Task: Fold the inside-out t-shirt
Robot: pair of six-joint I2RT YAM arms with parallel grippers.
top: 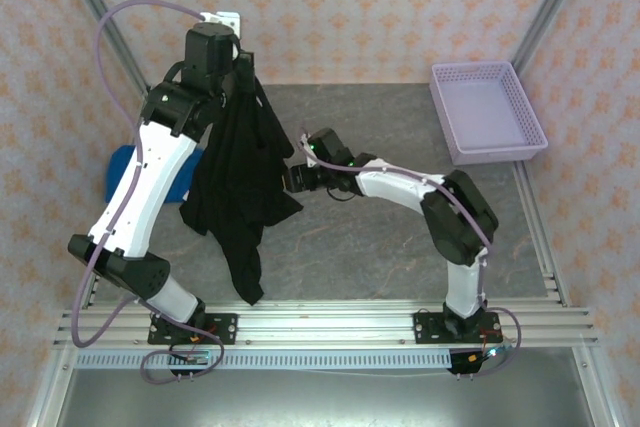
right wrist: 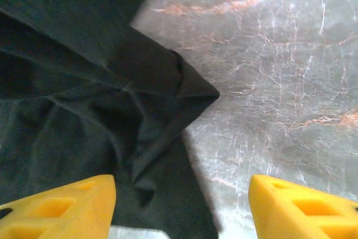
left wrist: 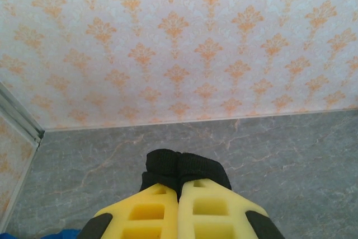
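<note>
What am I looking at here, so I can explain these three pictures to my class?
Two robot arms stand at a grey table. One picture looks down from above; the other two come from cameras on each wrist. The left hand is raised and shut on a black t-shirt, which hangs down. The right hand is open beside the cloth, holding nothing. A lilac basket sits far right, and a blue garment lies at the left, partly hidden by the left arm.

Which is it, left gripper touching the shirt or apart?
Touching. The left wrist view shows the left gripper shut, with a bunch of the black shirt pinched between its yellow fingers.
</note>
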